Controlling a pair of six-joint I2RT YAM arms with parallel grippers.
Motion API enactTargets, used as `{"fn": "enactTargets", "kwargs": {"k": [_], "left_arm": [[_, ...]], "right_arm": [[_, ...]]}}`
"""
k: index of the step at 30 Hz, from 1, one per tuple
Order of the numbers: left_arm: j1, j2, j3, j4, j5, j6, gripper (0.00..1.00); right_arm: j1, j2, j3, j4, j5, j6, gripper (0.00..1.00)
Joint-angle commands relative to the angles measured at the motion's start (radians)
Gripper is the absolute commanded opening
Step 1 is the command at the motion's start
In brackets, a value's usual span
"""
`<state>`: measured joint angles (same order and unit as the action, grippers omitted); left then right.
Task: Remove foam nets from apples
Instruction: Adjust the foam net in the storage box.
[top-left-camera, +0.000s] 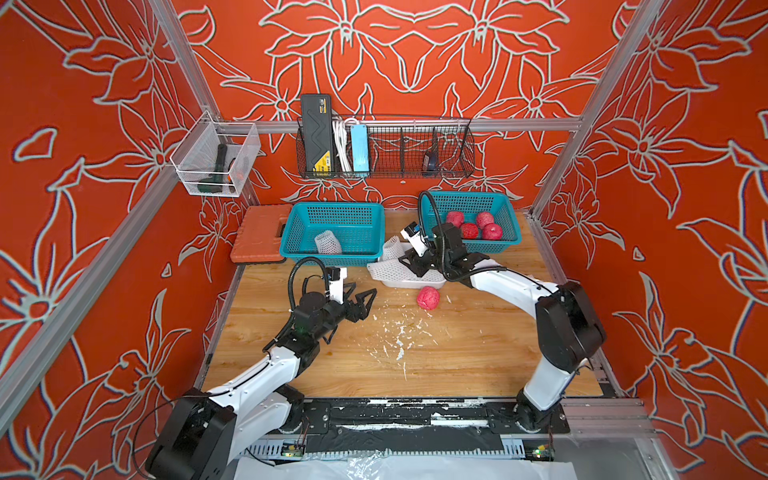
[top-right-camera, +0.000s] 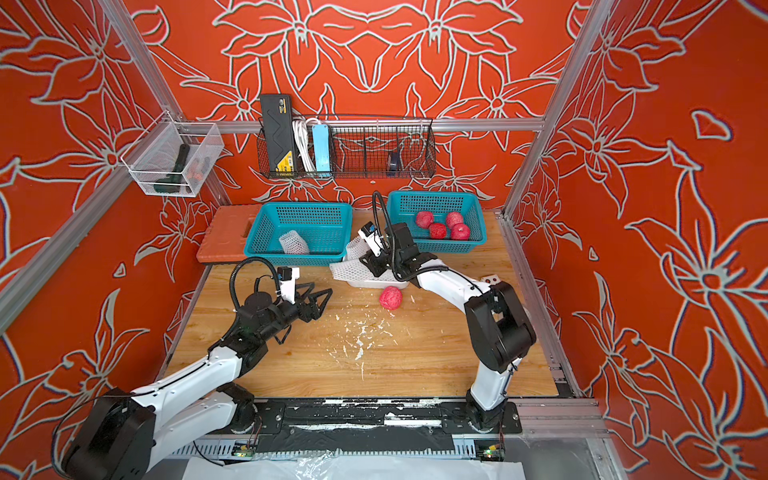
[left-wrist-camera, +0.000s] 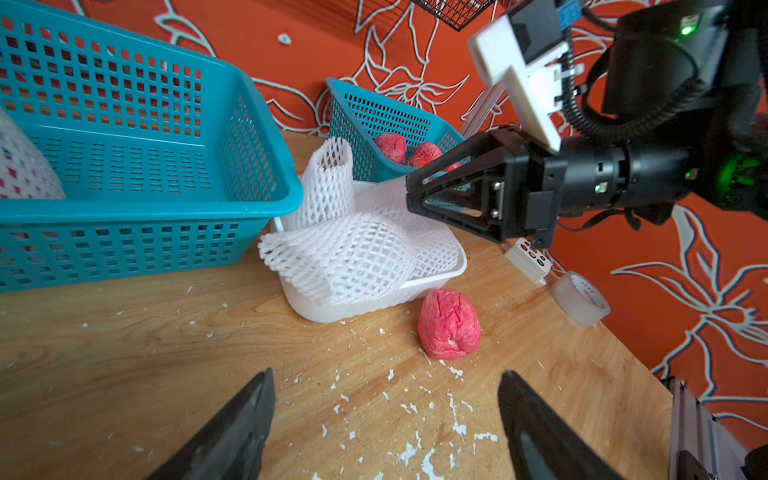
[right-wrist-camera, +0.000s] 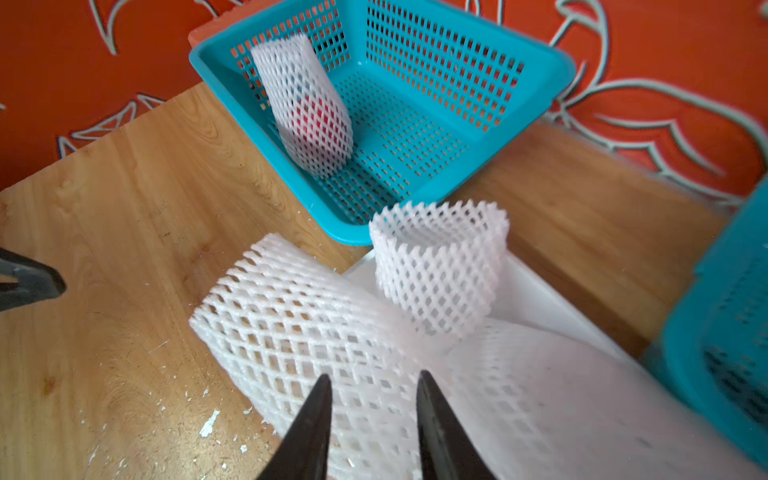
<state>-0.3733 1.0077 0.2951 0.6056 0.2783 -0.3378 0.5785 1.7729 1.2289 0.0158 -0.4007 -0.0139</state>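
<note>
A bare red apple (top-left-camera: 428, 297) (left-wrist-camera: 449, 324) lies on the wooden table just in front of a white tray (top-left-camera: 411, 283) (left-wrist-camera: 374, 307). Empty foam nets (top-left-camera: 390, 266) (left-wrist-camera: 345, 257) (right-wrist-camera: 311, 324) are piled in the tray, one standing upright (right-wrist-camera: 436, 266). My right gripper (top-left-camera: 401, 261) (right-wrist-camera: 375, 376) hovers low over this pile, jaws a little apart with net showing in the gap. The left teal basket (top-left-camera: 332, 208) holds one apple inside a net (top-left-camera: 328, 243) (right-wrist-camera: 307, 112). Several bare apples (top-left-camera: 473, 226) sit in the right teal basket (top-left-camera: 509, 232). My left gripper (top-left-camera: 365, 289) (left-wrist-camera: 386, 374) is wide open and empty above the table.
White foam crumbs (top-left-camera: 399, 332) litter the table's middle. An orange lid (top-left-camera: 259, 235) lies left of the baskets. A tape roll (left-wrist-camera: 579, 299) and a small white button box (left-wrist-camera: 528, 259) sit near the right edge. A wire rack (top-left-camera: 386, 145) hangs on the back wall.
</note>
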Motion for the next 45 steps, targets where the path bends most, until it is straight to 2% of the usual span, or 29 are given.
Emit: {"fn": "enactTargets", "kwargs": {"k": [1,9,17,24,29,33,38,43,45], "left_arm": [[-0.003,0.008,-0.010,-0.002,0.001,0.002,0.81],[-0.003,-0.011,-0.022,-0.010,-0.037,-0.001,0.81],[-0.003,-0.058,-0.033,-0.025,-0.060,0.010,0.81],[-0.003,-0.067,-0.037,-0.032,-0.057,0.017,0.81],[-0.002,-0.087,-0.034,-0.048,-0.054,0.024,0.81],[-0.003,-0.117,-0.034,-0.050,-0.031,0.009,0.87],[-0.004,-0.160,-0.036,-0.085,-0.003,-0.008,0.92],[-0.023,-0.209,-0.033,-0.132,0.045,-0.017,0.94],[-0.079,-0.220,-0.021,-0.160,0.047,-0.007,0.95]], "right_arm": [[0.016,0.050,0.018,0.007,0.025,0.043,0.33],[0.015,0.135,0.081,-0.018,0.137,0.039,0.33],[0.015,0.217,0.153,-0.044,0.173,0.029,0.33],[0.016,0.223,0.168,-0.063,0.165,0.019,0.33],[0.016,0.121,0.152,-0.101,0.173,0.017,0.38],[0.015,0.000,0.115,-0.109,0.198,0.035,0.49],[0.015,-0.132,0.068,-0.151,0.292,0.068,0.67],[0.014,-0.341,-0.134,-0.119,0.362,0.155,0.75],[0.011,-0.432,-0.259,-0.083,0.383,0.196,0.80]]}}
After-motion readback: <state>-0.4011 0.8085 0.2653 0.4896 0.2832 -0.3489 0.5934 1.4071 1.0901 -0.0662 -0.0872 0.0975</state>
